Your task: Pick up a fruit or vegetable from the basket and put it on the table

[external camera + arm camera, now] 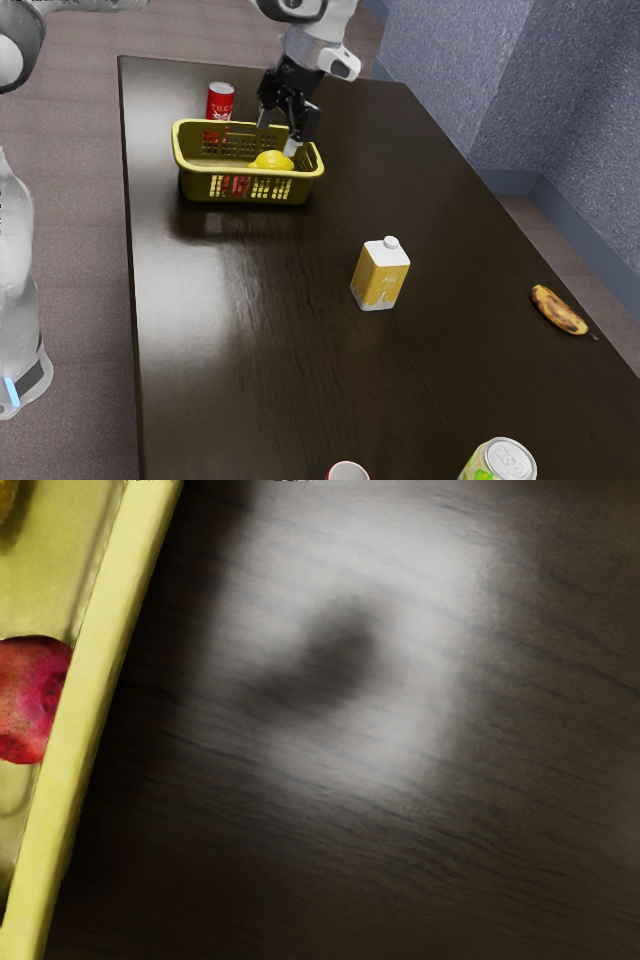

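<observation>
In the exterior view the black gripper (278, 133) stands open above the far right part of the yellow-green basket (188, 188), fingertips pointing down near its rim. A yellow fruit (271, 160) sits inside the basket, just below the fingertips; I see nothing held. Something red (236, 186) shows through the basket's front slots. In the wrist view the basket's rim (95, 710) runs along one side, with a round red fruit (30, 695) partly behind it and part of a yellowish fruit (8, 502) at the corner.
A red can (220, 100) stands behind the basket. On the dark table (240, 330) are a yellow-and-white carton (381, 275), a banana (559, 310), a green can (500, 462) and a cup (348, 471).
</observation>
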